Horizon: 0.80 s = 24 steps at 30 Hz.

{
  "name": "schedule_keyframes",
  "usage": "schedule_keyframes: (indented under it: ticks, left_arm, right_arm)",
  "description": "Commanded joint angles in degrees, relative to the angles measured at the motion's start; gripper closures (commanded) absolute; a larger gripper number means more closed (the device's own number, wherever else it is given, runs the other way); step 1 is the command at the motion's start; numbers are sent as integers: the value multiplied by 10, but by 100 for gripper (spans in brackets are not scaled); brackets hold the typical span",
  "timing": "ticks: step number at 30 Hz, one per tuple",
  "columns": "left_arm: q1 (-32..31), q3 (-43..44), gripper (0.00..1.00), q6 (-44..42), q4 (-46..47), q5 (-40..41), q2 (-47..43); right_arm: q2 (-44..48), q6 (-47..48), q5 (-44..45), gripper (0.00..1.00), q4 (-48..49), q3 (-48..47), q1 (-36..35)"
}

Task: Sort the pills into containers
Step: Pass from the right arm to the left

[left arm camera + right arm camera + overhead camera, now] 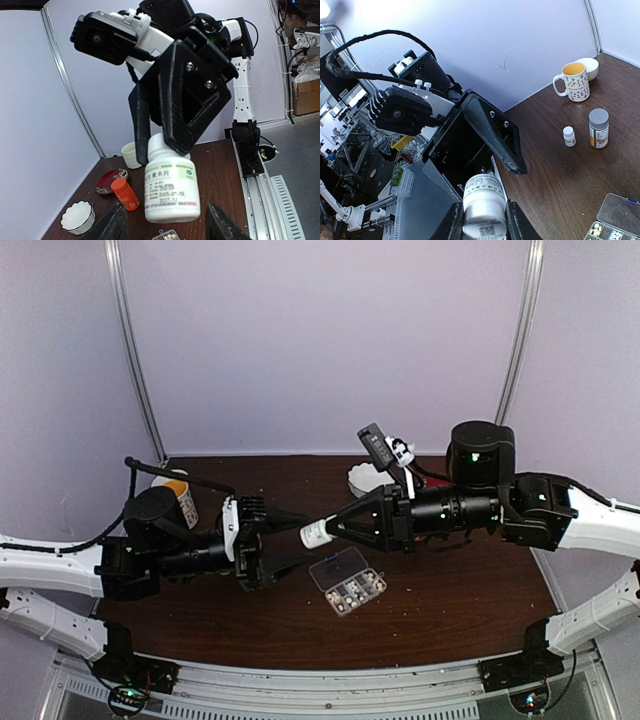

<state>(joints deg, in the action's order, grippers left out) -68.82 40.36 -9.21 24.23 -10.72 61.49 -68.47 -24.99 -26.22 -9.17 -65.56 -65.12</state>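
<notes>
Lilac walls on three sides, dark brown bench (450, 600) below. Both arms reach in toward the middle and meet above the bench.

- Right end effector (338, 527): clamped on a white pill bottle (316, 533) at its neck end. The bottle lies roughly level, its base pointing at the other arm. Green-printed label legible from the left wrist view.
- Left end effector (298, 538): fingers spread wide, gripping nothing. The bottle's base sits at the mouth of that gap; no contact visible from either side.
- Organizer box (347, 580): flat on the bench just below and to the right of where the arms meet, lid folded back. Touched by neither arm.
- Pills (357, 590): pale specks in several compartments on the near half of the box. Count not readable.
- Mug (575, 81): patterned, yellow inside, back left of the bench, with a plain white bowl (590, 66) just behind it.
- Small white bottle (568, 136): upright, near the mug, well apart from the box.
- Orange bottle (125, 194): upright, near a red dish (109, 181) and a white scalloped bowl (78, 216).
</notes>
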Motion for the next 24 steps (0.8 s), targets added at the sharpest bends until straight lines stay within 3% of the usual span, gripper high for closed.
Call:
schedule_keyframes:
  ticks: [1, 4, 12, 19, 24]
  left_arm:
    - [-4, 10, 49, -5, 35, -2, 6]
    - [-5, 13, 63, -5, 33, -4, 6]
    - [-5, 14, 47, -8, 35, -2, 8]
    - [-5, 11, 51, -5, 41, -4, 5]
    - [-5, 5, 39, 0, 50, 0, 1]
  right_arm:
    - [-3, 8, -12, 95, 14, -14, -4]
    - [-5, 7, -14, 95, 17, -11, -4]
    - [-1, 3, -7, 95, 22, 0, -4]
    - [-2, 3, -7, 94, 23, 3, -4]
    - [-9, 6, -8, 94, 16, -3, -4]
